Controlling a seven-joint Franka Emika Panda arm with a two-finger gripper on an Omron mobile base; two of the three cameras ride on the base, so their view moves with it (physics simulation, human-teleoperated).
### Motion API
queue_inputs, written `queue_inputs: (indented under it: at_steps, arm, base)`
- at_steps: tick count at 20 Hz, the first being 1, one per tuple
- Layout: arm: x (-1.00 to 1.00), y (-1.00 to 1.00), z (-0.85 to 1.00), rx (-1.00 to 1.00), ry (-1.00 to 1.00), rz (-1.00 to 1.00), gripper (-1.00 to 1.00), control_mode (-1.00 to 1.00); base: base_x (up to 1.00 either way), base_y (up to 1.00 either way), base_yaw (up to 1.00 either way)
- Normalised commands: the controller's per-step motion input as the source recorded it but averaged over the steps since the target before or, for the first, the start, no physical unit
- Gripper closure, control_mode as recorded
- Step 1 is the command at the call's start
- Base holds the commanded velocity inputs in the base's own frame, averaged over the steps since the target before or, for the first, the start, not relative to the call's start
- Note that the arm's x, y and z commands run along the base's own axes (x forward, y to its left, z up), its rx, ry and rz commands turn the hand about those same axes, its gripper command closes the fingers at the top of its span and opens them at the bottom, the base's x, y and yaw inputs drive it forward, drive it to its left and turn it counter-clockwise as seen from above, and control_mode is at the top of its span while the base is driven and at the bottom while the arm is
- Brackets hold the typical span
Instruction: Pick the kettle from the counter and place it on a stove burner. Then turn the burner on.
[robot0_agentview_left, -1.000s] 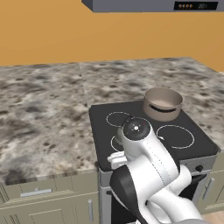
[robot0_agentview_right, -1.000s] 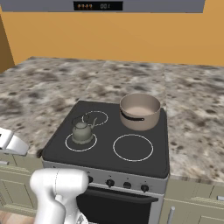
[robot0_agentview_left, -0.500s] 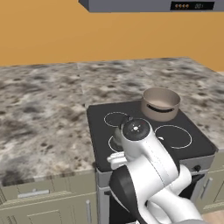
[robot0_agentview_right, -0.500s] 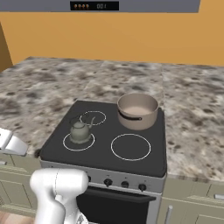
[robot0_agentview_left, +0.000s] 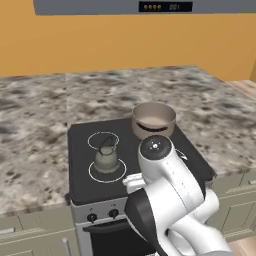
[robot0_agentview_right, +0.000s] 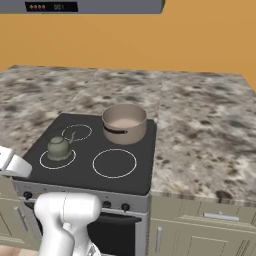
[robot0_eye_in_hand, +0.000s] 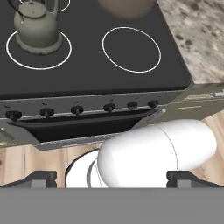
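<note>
At the upper left of the hand view the kettle (robot0_eye_in_hand: 37, 27) is seen standing upright inside a large white ring, the stove burner (robot0_eye_in_hand: 38, 49); the placing half of the task is judged done. Along the lower middle, the row of dark knobs (robot0_eye_in_hand: 77, 109) on the stove front is untouched, so turning the burner on is left. At the bottom edge the gripper (robot0_eye_in_hand: 112, 178) is held wide open and empty, well apart from kettle and knobs. The tan pot (robot0_agentview_left: 153, 120) sits upper right.
</note>
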Motion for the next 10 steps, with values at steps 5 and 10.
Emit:
queue_inputs:
  at_steps: [5,10]
  arm:
    - [0.00,0.00,0.00,0.00,0.00,0.00,-1.00,1.00]
    - [0.00,0.00,0.00,0.00,0.00,0.00,-1.00,1.00]
  base:
    - [0.00,-0.25,-0.01]
    - [0.00,0.00,0.00]
